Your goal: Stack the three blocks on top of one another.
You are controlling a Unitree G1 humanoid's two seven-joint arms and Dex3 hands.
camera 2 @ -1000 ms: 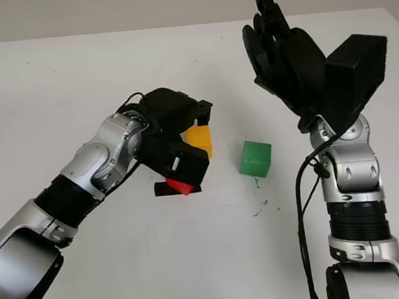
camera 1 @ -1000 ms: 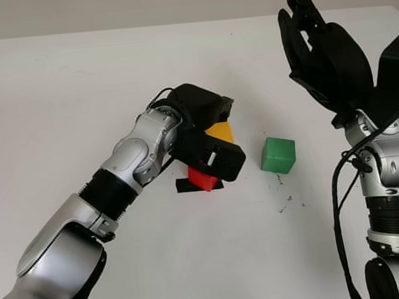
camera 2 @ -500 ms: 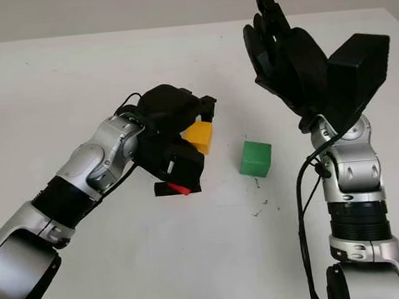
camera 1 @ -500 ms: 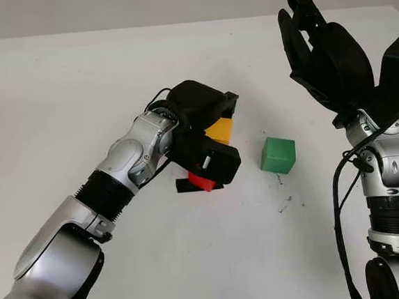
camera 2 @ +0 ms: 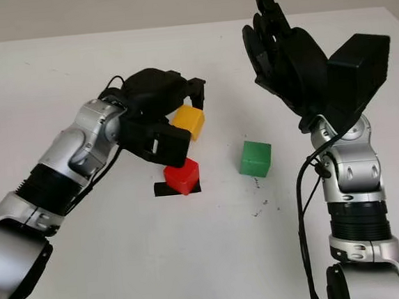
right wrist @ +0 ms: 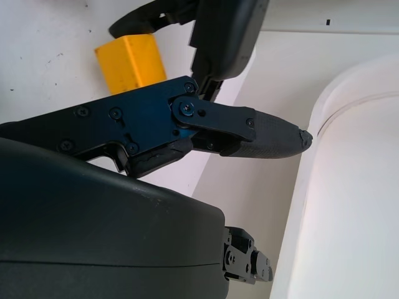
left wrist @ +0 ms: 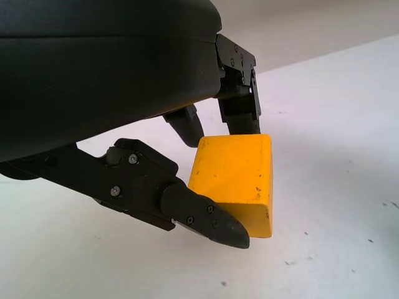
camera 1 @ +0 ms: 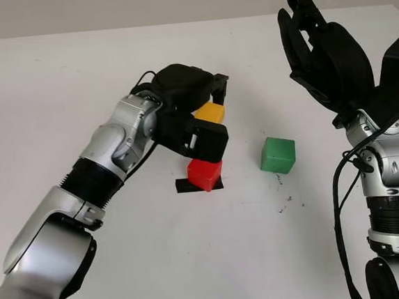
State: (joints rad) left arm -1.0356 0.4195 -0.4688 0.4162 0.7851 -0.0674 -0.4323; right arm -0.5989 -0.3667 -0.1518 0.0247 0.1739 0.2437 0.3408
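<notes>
1. The yellow block (left wrist: 234,181) is held between the fingers (left wrist: 206,219) of your left hand (camera 1: 193,115), in the air.
2. The red block (camera 1: 205,173) sits on the table just below these fingers; the green block (camera 1: 278,154) stands apart.
3. Next, I think, bring yellow exactly over red and lower it.
4. Your right hand (camera 1: 323,48) is raised and open.

White table (camera 1: 74,76) fills most of the space, matte, evenly lit, soft shadows. A few dark specks (camera 1: 285,201) mark its surface toward the near right. Small black patch (camera 1: 184,186) at centre. Beyond the far edge, a plain grey-beige wall (camera 1: 138,4).
</notes>
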